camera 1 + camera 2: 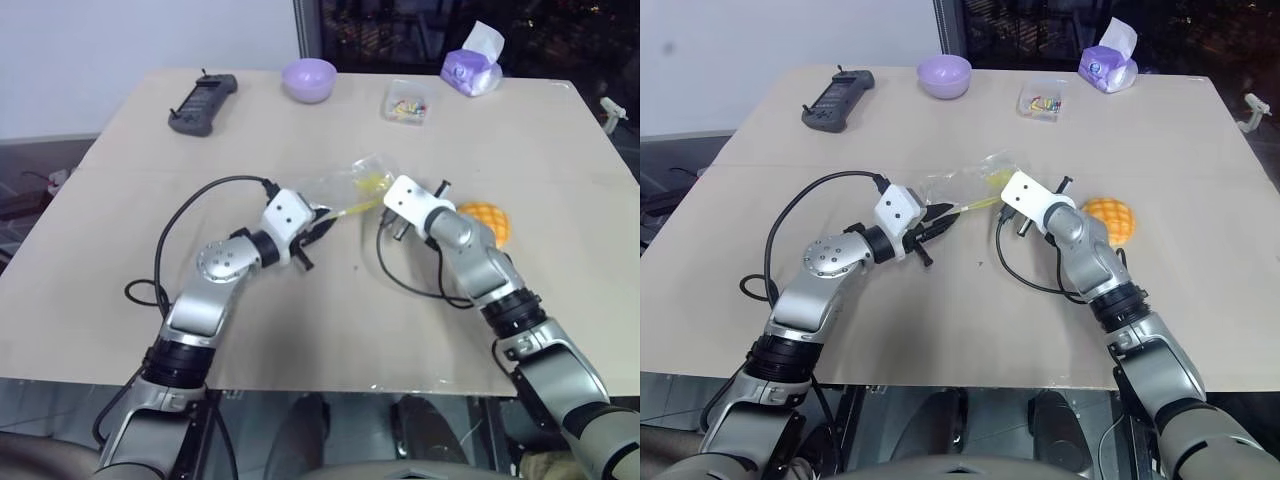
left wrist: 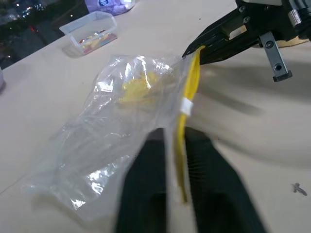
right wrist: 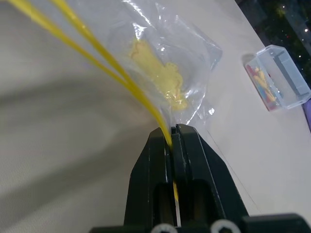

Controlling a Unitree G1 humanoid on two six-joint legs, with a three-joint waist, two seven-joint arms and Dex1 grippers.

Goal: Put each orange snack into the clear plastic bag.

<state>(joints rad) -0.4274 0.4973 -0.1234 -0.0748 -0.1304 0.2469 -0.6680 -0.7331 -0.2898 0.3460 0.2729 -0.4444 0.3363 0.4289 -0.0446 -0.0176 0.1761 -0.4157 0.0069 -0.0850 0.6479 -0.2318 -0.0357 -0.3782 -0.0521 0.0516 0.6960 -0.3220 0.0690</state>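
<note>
Clear plastic bag held above the table by its yellow strip: left gripper is closing on one end, right gripper pinches the other, its jaws pressed together on the strip. The orange snack lies on the table just beside the right arm, apart from the bag.

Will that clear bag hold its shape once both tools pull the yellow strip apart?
Probably not. The bag looks thin and crinkled, sagging onto the table behind its yellow strip, so it is likely floppy and very light. The film may slip easily.
</note>
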